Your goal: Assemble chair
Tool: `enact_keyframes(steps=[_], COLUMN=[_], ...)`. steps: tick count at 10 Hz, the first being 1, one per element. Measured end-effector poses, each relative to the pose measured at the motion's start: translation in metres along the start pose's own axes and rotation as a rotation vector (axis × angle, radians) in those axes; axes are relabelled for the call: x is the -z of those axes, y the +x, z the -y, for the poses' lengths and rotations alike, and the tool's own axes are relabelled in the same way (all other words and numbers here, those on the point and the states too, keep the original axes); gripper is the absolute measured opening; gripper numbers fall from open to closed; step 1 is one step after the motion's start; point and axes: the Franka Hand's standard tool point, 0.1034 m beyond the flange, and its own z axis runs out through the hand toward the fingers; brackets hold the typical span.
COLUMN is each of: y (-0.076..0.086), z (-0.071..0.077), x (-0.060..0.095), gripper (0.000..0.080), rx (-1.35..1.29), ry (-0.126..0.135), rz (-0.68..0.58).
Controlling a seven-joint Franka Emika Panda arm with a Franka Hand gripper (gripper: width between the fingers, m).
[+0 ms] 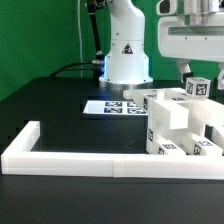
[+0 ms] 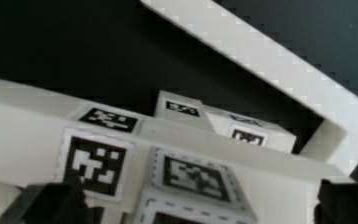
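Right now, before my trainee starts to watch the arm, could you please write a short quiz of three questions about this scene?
1. True or false: the thin flat white marker board lies flat on the black table, close to the white robot base.
2. Choose one. The pincer hangs above: A) bare table; B) the small white plastic tagged chair pieces; C) the marker board.
3. Fill in: the corner of the long low white border wall is on the exterior view's ____ side.
Key: 1 true; 2 B; 3 left.
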Motion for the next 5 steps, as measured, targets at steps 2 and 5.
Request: enact_keyframes(steps=[2,5], y=[-0.0038,0.001], z=[0.0013,-0.0028], x=[-0.0018,-0.003], gripper=[0.0648,0.0648], rx=[0.173,0.424], ry=[-0.004,-0.007], rz=[-0.004,-0.004])
